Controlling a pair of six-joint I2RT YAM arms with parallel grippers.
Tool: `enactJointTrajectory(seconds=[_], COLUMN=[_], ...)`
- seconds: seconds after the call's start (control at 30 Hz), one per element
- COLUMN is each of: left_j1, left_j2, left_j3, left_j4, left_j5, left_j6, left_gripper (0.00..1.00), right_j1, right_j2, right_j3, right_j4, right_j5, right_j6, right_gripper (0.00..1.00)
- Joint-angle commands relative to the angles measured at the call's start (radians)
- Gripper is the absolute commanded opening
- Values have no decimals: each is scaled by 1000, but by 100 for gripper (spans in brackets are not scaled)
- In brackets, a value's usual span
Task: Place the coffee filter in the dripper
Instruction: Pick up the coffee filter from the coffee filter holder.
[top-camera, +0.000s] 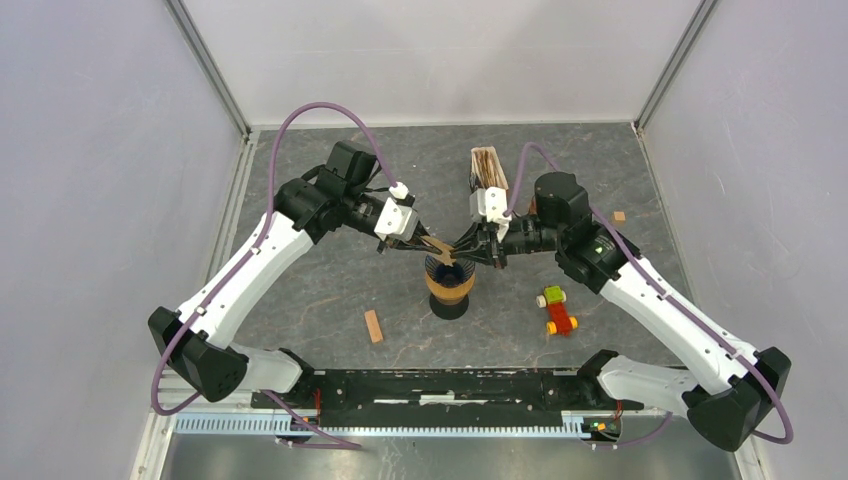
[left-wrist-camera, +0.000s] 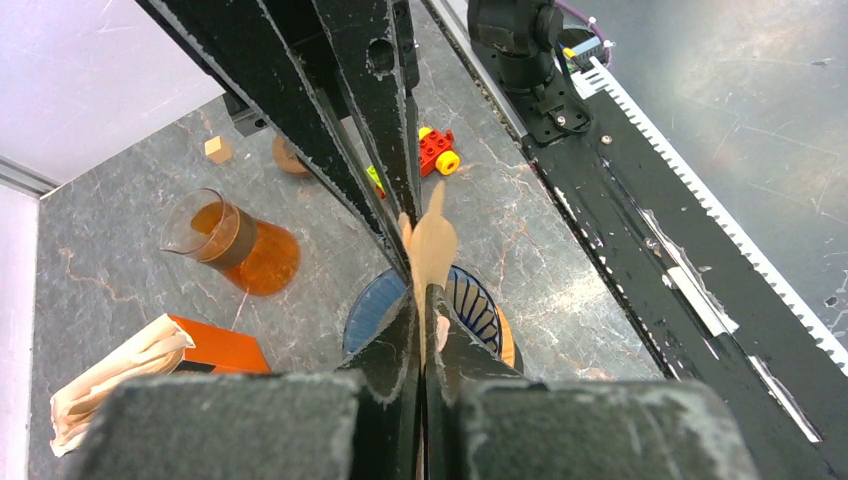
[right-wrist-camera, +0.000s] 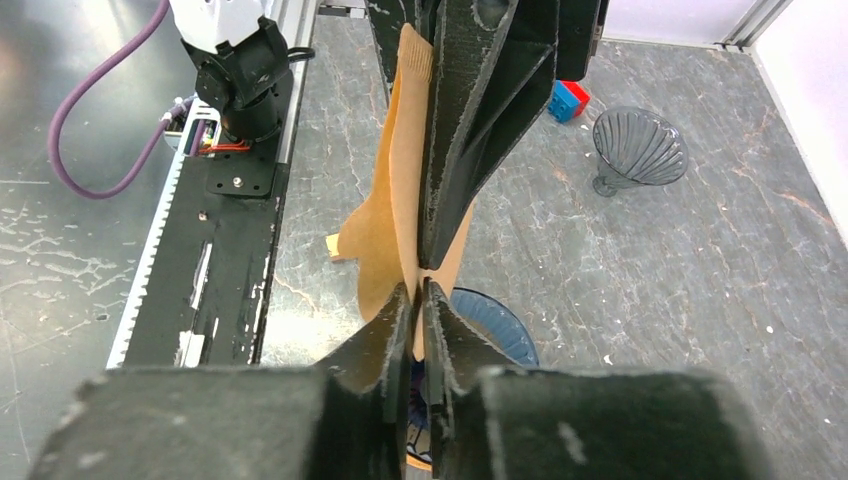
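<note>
A brown paper coffee filter (top-camera: 437, 245) hangs flat and upright just above the dripper (top-camera: 450, 285), a blue ribbed cone on an orange base. My left gripper (top-camera: 425, 243) is shut on one edge of the filter (left-wrist-camera: 432, 240). From the opposite side, my right gripper (top-camera: 462, 252) has its jaws nearly together, pinching the filter (right-wrist-camera: 395, 200). In the right wrist view the dripper (right-wrist-camera: 495, 325) sits directly under the right gripper (right-wrist-camera: 420, 288). In the left wrist view the blue bowl of the dripper (left-wrist-camera: 375, 315) lies below the left gripper (left-wrist-camera: 422, 290).
A holder with a stack of filters (top-camera: 488, 170) stands behind the dripper. Toy bricks (top-camera: 557, 310) lie to its right, a wooden block (top-camera: 373, 325) at front left, a small cube (top-camera: 619, 216) at far right. A glass carafe (left-wrist-camera: 235, 245) and a grey fluted glass cone (right-wrist-camera: 640, 148) stand nearby.
</note>
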Motion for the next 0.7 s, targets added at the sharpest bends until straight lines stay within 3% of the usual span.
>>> enactJointTrajectory(seconds=[0.0, 0.07, 0.13, 0.4, 0.53, 0.67], left_j1=[4, 3, 4, 16, 25, 25], left_j2=[-25, -23, -18, -2, -1, -5], left_j3=[-1, -1, 6, 34, 75, 89], left_j4=[17, 17, 24, 359, 443, 535], left_j5=[14, 13, 7, -222, -369, -547], left_j6=[-20, -17, -29, -502, -667, -850], left_gripper=[2, 4, 10, 36, 65, 72], right_j1=[-5, -6, -8, -30, -43, -46], right_j2=[-32, -32, -30, 0, 26, 39], right_j3=[11, 17, 21, 103, 163, 197], right_j4=[6, 13, 24, 33, 0, 27], right_j5=[23, 35, 55, 275, 431, 577], right_j6=[-15, 0, 21, 95, 114, 152], right_gripper=[7, 0, 0, 0, 0, 0])
